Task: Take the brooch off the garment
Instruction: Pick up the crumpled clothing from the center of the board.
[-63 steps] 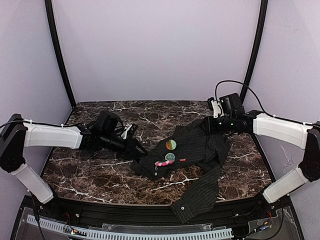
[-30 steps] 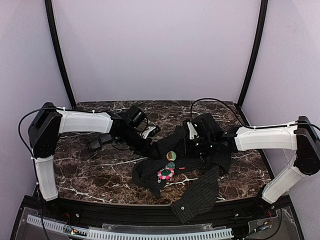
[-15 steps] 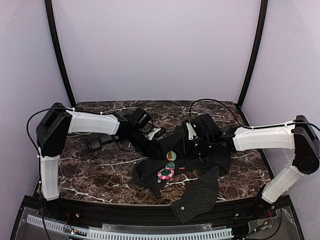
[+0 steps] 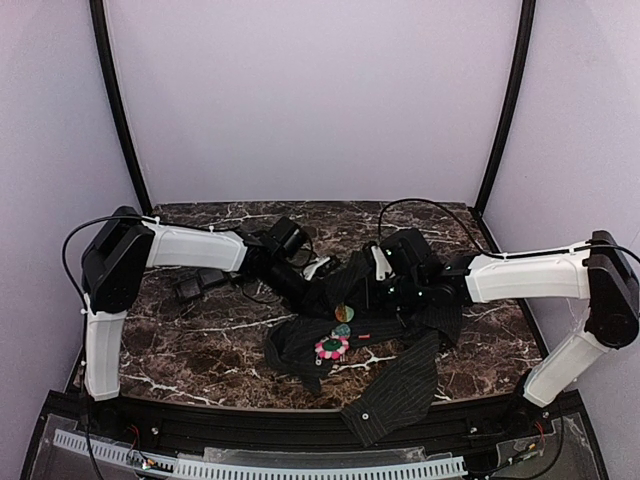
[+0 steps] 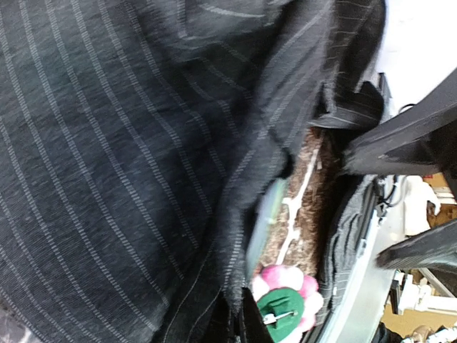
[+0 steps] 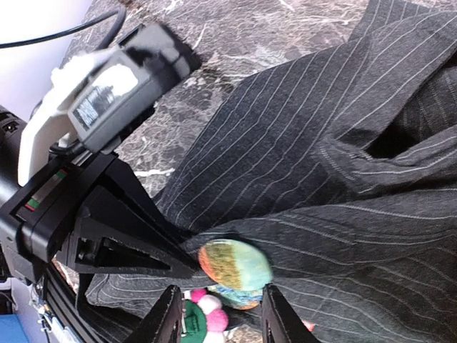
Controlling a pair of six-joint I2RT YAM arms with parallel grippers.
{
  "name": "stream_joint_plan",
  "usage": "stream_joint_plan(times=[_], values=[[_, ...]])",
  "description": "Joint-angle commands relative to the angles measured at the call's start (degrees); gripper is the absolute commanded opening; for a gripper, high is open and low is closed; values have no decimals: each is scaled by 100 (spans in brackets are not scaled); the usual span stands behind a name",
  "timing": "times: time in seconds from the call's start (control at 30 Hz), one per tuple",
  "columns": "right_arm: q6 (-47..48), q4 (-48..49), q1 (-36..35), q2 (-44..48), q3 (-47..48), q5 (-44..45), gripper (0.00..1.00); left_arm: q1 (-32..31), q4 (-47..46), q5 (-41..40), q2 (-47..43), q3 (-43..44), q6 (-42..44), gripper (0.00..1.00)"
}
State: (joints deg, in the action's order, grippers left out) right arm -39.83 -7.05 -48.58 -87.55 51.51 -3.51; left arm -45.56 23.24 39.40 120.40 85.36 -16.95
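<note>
The left jaws are shut on a fold of the pinstriped garment (image 6: 300,143), just beside a round multicoloured badge (image 6: 234,263), while the right jaws stand open and empty, with that badge just ahead of their gap. The brooch (image 4: 331,347) is seen lying on the garment, nearer the bases than both jaws and untouched. The left arm (image 4: 195,247) is stretched rightward and the right arm (image 4: 525,277) leftward, low over the desk (image 4: 200,340).
</note>
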Motion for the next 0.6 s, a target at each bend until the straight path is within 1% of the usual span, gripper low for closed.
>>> stream_joint_plan(times=[0.0, 0.2, 0.27, 0.37, 0.57], values=[[-224, 162, -111, 18, 19, -103, 37, -32, -590, 716, -557, -177, -87, 1], [-521, 204, -165, 55, 48, -148, 35, -32, -1484, 1220, -977, -600, -480, 1], [-594, 192, -186, 31, 43, -84, 34, -32, -1593, 1257, -1055, -682, -582, 1], [-693, 159, -197, 34, 48, -15, 36, -32, -1567, 1207, -1096, -723, -615, 1], [-826, 58, -237, 185, 127, 112, 40, -30, -1230, 820, -1098, -648, -518, 1]])
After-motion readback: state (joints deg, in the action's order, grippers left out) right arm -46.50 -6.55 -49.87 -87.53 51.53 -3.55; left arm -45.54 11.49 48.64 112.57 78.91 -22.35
